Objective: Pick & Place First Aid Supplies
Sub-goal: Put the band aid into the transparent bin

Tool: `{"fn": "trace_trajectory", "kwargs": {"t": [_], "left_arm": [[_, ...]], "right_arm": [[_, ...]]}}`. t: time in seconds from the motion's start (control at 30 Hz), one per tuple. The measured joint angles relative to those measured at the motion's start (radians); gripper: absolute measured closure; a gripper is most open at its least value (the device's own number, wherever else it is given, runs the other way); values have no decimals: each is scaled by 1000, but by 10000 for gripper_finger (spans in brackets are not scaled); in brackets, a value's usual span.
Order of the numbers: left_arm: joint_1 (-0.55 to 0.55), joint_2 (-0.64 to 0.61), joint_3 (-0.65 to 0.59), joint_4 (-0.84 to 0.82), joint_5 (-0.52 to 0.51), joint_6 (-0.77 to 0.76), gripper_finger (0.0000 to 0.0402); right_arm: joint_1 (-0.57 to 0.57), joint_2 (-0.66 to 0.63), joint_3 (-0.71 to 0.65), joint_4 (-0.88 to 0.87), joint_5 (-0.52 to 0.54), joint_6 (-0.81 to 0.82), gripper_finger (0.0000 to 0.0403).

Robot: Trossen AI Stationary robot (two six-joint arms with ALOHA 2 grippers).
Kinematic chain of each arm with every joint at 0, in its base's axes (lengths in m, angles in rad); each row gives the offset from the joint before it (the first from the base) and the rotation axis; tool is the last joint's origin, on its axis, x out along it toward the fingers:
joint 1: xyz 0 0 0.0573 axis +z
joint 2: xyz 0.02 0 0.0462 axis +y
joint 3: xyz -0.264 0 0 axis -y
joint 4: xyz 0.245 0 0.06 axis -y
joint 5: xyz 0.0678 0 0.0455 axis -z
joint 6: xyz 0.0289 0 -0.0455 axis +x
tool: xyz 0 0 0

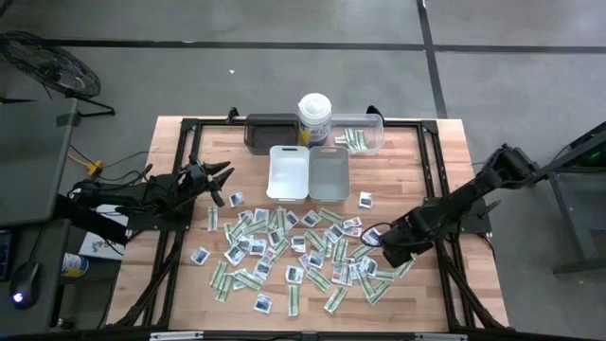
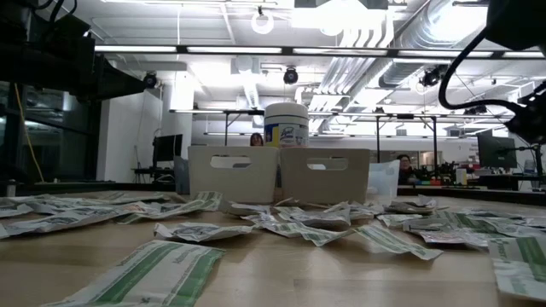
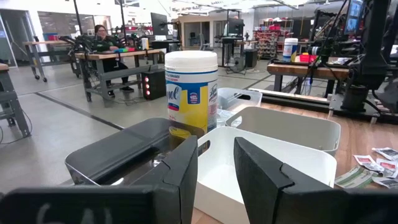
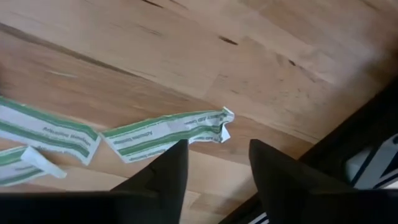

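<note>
Right gripper (image 4: 214, 165) fingers apart above green-and-white strip (image 4: 165, 132) lying flat across them.

Packets (image 1: 284, 248) lie scattered on the table (image 1: 431, 156) before two trays (image 1: 289, 172), canister (image 1: 313, 118) behind them

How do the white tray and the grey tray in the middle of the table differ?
The white tray is bright white; the grey tray is duller grey. The white tray lies nearer the left arm's side, the grey nearer the right arm's. Both are rectangular, side by side, and appear empty from above.
</note>
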State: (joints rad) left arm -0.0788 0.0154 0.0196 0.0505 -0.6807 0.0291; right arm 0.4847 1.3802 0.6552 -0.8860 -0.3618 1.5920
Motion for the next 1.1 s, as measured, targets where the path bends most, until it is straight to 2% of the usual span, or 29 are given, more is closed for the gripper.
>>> {"fn": "trace_trajectory", "kwargs": {"t": [0.17,0.33,0.47,0.73,0.93,1.1], "left_arm": [[0,0,0,0,0,0,300],[0,0,0,0,0,0,300],[0,0,0,0,0,0,300],[0,0,0,0,0,0,300],[0,0,0,0,0,0,300],[0,0,0,0,0,0,300]], "right_arm": [[1,26,0,4,6,5,187],[1,59,0,7,-4,7,178],[1,74,-16,36,-27,8,187],[-6,69,-129,277,-92,83,209],[-31,70,-134,293,-91,84,225],[-41,71,-135,296,-82,86,262]]}}
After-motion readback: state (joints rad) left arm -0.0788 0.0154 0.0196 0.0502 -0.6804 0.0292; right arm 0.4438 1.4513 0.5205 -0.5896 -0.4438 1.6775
